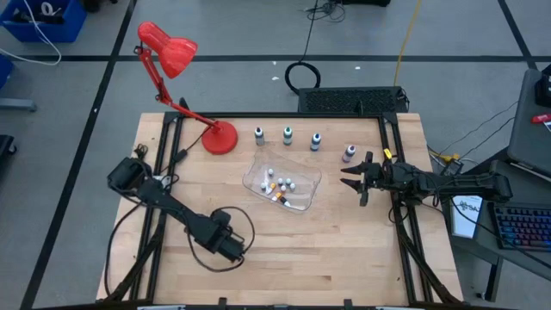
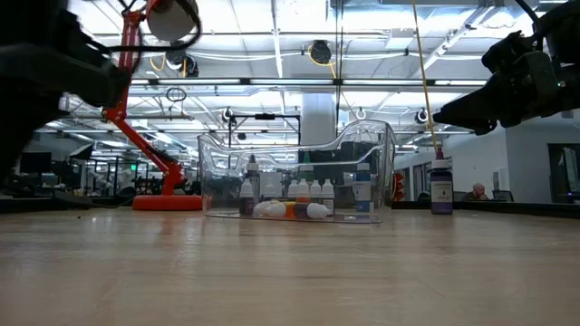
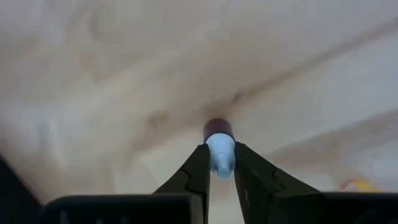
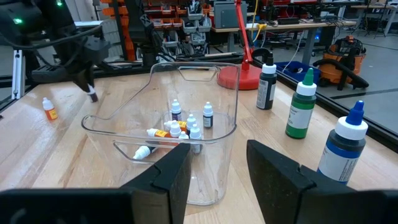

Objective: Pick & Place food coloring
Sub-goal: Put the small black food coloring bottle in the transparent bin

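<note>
The left pincer (image 3: 221, 167) is clamped on a tiny food coloring bottle (image 3: 219, 144), pale cap between the fingers, low over the desk (image 1: 344, 250) and well short of the clear tray (image 1: 306, 176). I'd lift, carry it over the rim, then release. The right pincer (image 1: 355, 178) waits, partly open.
</note>
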### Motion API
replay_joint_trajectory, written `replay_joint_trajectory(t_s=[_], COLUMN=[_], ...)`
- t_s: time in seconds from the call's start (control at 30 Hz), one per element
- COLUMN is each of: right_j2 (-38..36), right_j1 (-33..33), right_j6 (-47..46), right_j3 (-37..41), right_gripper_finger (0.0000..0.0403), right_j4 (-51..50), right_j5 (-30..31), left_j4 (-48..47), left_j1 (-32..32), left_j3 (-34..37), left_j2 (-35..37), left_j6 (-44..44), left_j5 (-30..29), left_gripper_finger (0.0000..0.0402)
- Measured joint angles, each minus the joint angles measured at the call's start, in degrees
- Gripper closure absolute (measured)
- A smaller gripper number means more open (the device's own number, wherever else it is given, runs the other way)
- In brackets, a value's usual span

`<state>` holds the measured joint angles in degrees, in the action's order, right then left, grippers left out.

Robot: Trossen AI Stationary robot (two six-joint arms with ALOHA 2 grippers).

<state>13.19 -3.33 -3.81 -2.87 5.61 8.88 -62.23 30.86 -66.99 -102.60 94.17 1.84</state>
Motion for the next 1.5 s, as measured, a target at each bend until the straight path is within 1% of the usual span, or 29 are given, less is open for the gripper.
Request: replay_joint_trajectory(t_s=[0.13,0.23,0.3,0.4,0.5,0.6,0.67,0.8,0.9,1.0,1.07,1.13,1.23,1.37,1.5], right_j2=[0.0,0.0,0.0,0.0,0.0,0.0,0.0,0.0,0.0,0.0,0.0,0.0,0.0,0.0,0.0], right_j1=[0.0,0.0,0.0,0.0,0.0,0.0,0.0,0.0,0.0,0.0,0.0,0.0,0.0,0.0,0.0], right_j6=[0.0,0.0,0.0,0.0,0.0,0.0,0.0,0.0,0.0,0.0,0.0,0.0,0.0,0.0,0.0], right_j3=[0.0,0.0,0.0,0.0,0.0,0.0,0.0,0.0,0.0,0.0,0.0,0.0,0.0,0.0,0.0], right_gripper_finger=[0.0259,0.0259,0.0259,0.0259,0.0259,0.0259,0.0259,0.0259,0.0259,0.0259,0.0259,0.0259,0.0259,0.0259,0.0259], right_j4=[0.0,0.0,0.0,0.0,0.0,0.0,0.0,0.1,0.1,0.1,0.1,0.1,0.1,0.1,0.1], right_j5=[0.0,0.0,0.0,0.0,0.0,0.0,0.0,0.0,0.0,0.0,0.0,0.0,0.0,0.0,0.0], left_j4=[-2.6,-6.2,-8.2,-10.0,-9.9,-7.9,-8.1,-11.2,-15.0,-17.4,-17.9,-17.9,-17.6,-16.7,-12.8], left_j1=[-3.6,-7.0,-9.9,-15.3,-21.2,-26.7,-29.5,-33.3,-35.2,-36.6,-37.5,-38.1,-38.6,-38.7,-38.8], left_j3=[-1.2,-4.2,-7.0,-13.0,-20.2,-27.6,-32.5,-43.0,-49.6,-52.2,-52.0,-51.1,-50.2,-49.5,-46.6], left_j2=[2.4,5.0,6.7,8.0,8.0,5.6,2.3,-5.9,-12.2,-16.8,-18.8,-20.3,-21.8,-22.6,-22.6], left_j6=[-6.4,-13.4,-20.0,-31.1,-44.4,-58.4,-66.9,-78.6,-83.2,-85.8,-86.5,-87.1,-87.7,-87.7,-87.9], left_j5=[-0.6,-3.4,-6.4,-10.9,-12.7,-12.0,-11.2,-9.5,-9.3,-9.3,-8.6,-6.4,-5.9,-5.7,-4.6], left_gripper_finger=[0.0349,0.0349,0.0349,0.0349,0.0349,0.0349,0.0349,0.035,0.035,0.035,0.035,0.035,0.035,0.035,0.0351])
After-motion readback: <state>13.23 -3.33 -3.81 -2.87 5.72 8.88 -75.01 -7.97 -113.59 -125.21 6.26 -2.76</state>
